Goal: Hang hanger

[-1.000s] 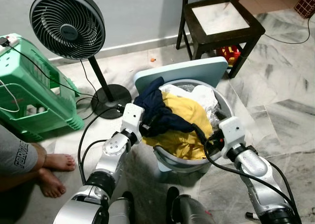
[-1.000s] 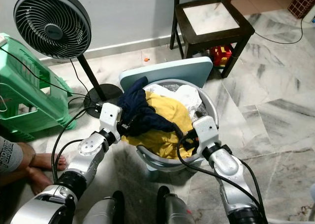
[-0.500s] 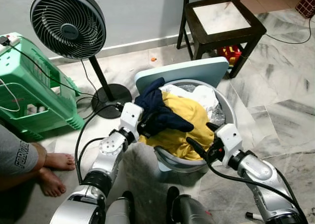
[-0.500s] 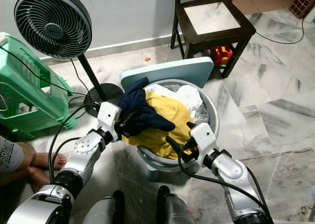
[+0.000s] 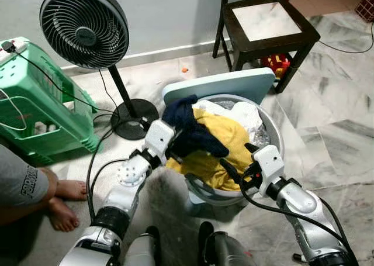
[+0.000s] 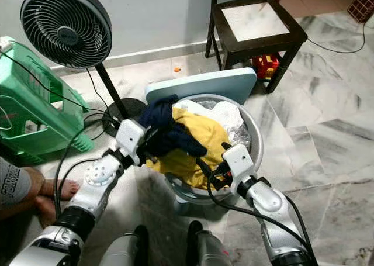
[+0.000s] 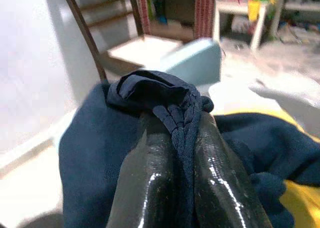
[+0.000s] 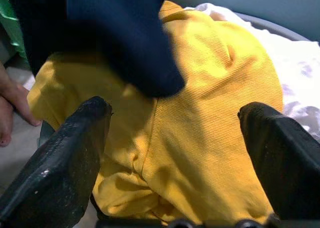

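- While the left gripper [image 7: 172, 153] is clamped on a bunched fold of the navy garment [image 5: 190, 131], that cloth is held up at the near left rim of the grey laundry basket [image 5: 274, 138].
- A yellow garment [image 5: 225, 146] is seen heaped under the navy one, with white laundry [image 5: 242, 113] packed toward the far side of the basket; no hanger can be made out among the clothes.
- The right gripper [image 8: 175, 153] is held at the near right rim with its fingers [image 8: 65, 158] spread wide, just in front of the yellow cloth and closed on nothing.
- A pale blue board [image 5: 225, 86] is propped against the basket's far edge, and a dark wooden chair [image 5: 269, 26] is set close behind it.
- To the left, a standing fan [image 5: 85, 26] and a green plastic stool [image 5: 35, 102] are placed near the basket, with cables trailed across the floor between them.
- A person's bare feet [image 5: 61, 199] are seen at the left edge.
- Open marble floor [image 5: 333, 108] is left to the right of the basket.
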You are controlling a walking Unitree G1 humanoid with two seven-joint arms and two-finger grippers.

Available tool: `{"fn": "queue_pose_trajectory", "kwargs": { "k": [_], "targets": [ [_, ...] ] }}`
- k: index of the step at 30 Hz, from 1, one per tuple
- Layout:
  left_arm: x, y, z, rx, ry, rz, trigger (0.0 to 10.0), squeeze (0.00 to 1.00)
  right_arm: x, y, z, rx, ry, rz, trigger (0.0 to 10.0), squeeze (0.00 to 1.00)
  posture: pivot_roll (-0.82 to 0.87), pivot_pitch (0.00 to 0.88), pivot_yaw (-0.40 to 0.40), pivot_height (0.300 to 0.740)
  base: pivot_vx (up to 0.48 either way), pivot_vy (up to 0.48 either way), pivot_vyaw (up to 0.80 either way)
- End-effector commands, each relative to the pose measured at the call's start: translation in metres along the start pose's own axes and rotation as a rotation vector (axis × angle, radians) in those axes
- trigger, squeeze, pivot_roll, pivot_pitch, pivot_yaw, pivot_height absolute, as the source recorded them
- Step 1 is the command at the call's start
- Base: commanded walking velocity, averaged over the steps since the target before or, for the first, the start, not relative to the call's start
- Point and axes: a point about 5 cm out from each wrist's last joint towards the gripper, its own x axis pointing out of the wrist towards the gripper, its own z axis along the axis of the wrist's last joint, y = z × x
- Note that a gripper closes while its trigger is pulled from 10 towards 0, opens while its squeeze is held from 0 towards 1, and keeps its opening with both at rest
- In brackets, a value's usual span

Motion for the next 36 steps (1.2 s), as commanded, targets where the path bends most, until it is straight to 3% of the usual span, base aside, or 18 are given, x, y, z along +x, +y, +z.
{"fn": "queue_pose_trajectory", "kwargs": {
  "k": [1, 2, 3, 5, 6, 7, 12, 15, 16, 18, 24, 27, 29, 30, 31, 32, 35, 36],
  "targets": [
    [0.010, 0.003, 0.020, 0.063, -0.084, -0.020, 0.0, 0.00, -0.002, 0.004, -0.007, 0.007, 0.021, 0.006, 10.0, 0.00, 0.07, 0.309, 0.022, 0.740, 0.000, 0.000, 0.00],
    [0.022, 0.012, 0.041, 0.093, -0.151, -0.006, 0.0, 0.00, 0.000, 0.003, -0.008, 0.005, 0.022, 0.000, 10.0, 0.00, 0.07, 0.307, 0.022, 0.740, 0.000, 0.000, 0.00],
    [0.022, 0.012, 0.041, 0.093, -0.151, -0.006, 0.0, 0.00, 0.000, 0.003, -0.008, 0.005, 0.022, 0.000, 10.0, 0.00, 0.07, 0.307, 0.022, 0.740, 0.000, 0.000, 0.00],
    [0.039, 0.023, 0.078, 0.156, -0.263, 0.009, 0.0, 0.00, 0.002, 0.003, -0.008, 0.002, 0.021, -0.019, 10.0, 0.00, 0.08, 0.303, 0.027, 0.740, 0.000, 0.000, 0.00],
    [0.039, 0.023, 0.078, 0.156, -0.263, 0.009, 0.0, 0.00, 0.002, 0.003, -0.008, 0.002, 0.021, -0.019, 10.0, 0.00, 0.08, 0.303, 0.027, 0.740, 0.000, 0.000, 0.00],
    [0.046, 0.027, 0.097, 0.197, -0.320, 0.006, 0.0, 0.00, 0.003, 0.002, -0.008, 0.000, 0.022, -0.036, 10.0, 0.00, 0.08, 0.301, 0.028, 0.740, 0.000, 0.000, 0.00],
    [0.060, 0.029, 0.137, 0.265, -0.445, -0.012, 0.0, 0.00, 0.004, -0.001, -0.009, -0.003, 0.021, -0.076, 10.0, 0.00, 0.08, 0.296, 0.032, 0.740, 0.000, 0.000, 0.00],
    [0.071, 0.016, 0.167, 0.290, -0.549, -0.063, 0.0, 0.00, 0.006, -0.002, -0.011, -0.006, 0.026, -0.095, 10.0, 0.00, 0.09, 0.290, 0.039, 0.740, 0.000, 0.000, 0.00],
    [0.071, 0.016, 0.167, 0.290, -0.549, -0.063, 0.0, 0.00, 0.006, -0.002, -0.011, -0.006, 0.026, -0.095, 10.0, 0.00, 0.09, 0.290, 0.039, 0.740, 0.000, 0.000, 0.00],
    [0.076, -0.002, 0.187, 0.302, -0.626, -0.119, 0.0, 0.00, 0.009, -0.002, -0.012, -0.005, 0.028, -0.113, 10.0, 0.00, 0.10, 0.287, 0.046, 0.740, 0.000, 0.000, 0.00],
    [0.081, -0.031, 0.211, 0.255, -0.737, -0.201, 0.0, 0.00, 0.013, 0.000, -0.013, -0.008, 0.030, -0.130, 10.0, 0.00, 0.10, 0.284, 0.051, 0.740, 0.000, 0.000, 0.00],
    [0.080, -0.044, 0.212, 0.226, -0.758, -0.237, 0.0, 0.00, 0.014, 0.001, -0.014, -0.010, 0.029, -0.137, 10.0, 0.00, 0.10, 0.287, 0.051, 0.740, 0.000, 0.000, 0.00],
    [0.074, -0.058, 0.191, 0.164, -0.708, -0.284, 0.0, 0.00, 0.014, -0.001, -0.014, -0.015, 0.032, -0.152, 10.0, 0.00, 0.09, 0.292, 0.046, 0.740, 0.000, 0.000, 0.00],
    [0.064, -0.060, 0.166, 0.139, -0.635, -0.288, 0.0, 0.00, 0.013, -0.005, -0.015, -0.021, 0.038, -0.173, 10.0, 0.00, 0.09, 0.293, 0.045, 0.740, 0.000, 0.000, 0.00],
    [0.064, -0.060, 0.166, 0.139, -0.635, -0.288, 0.0, 0.00, 0.013, -0.005, -0.015, -0.021, 0.038, -0.173, 10.0, 0.00, 0.09, 0.293, 0.045, 0.740, 0.000, 0.000, 0.00],
    [0.054, -0.056, 0.143, 0.098, -0.556, -0.263, 0.0, 0.00, 0.011, -0.009, -0.015, -0.027, 0.040, -0.191, 10.0, 0.00, 0.09, 0.296, 0.039, 0.740, 0.000, 0.000, 0.00],
    [0.035, -0.046, 0.112, 0.048, -0.443, -0.202, 0.0, 0.00, 0.010, -0.014, -0.016, -0.043, 0.049, -0.216, 10.0, 0.00, 0.10, 0.299, 0.030, 0.740, 0.000, 0.000, 0.00],
    [0.021, -0.037, 0.096, 0.048, -0.385, -0.146, 0.0, 0.00, 0.009, -0.018, -0.016, -0.052, 0.053, -0.232, 10.0, 0.00, 0.10, 0.300, 0.025, 0.740, 0.000, 0.000, 0.00]
  ]
}}
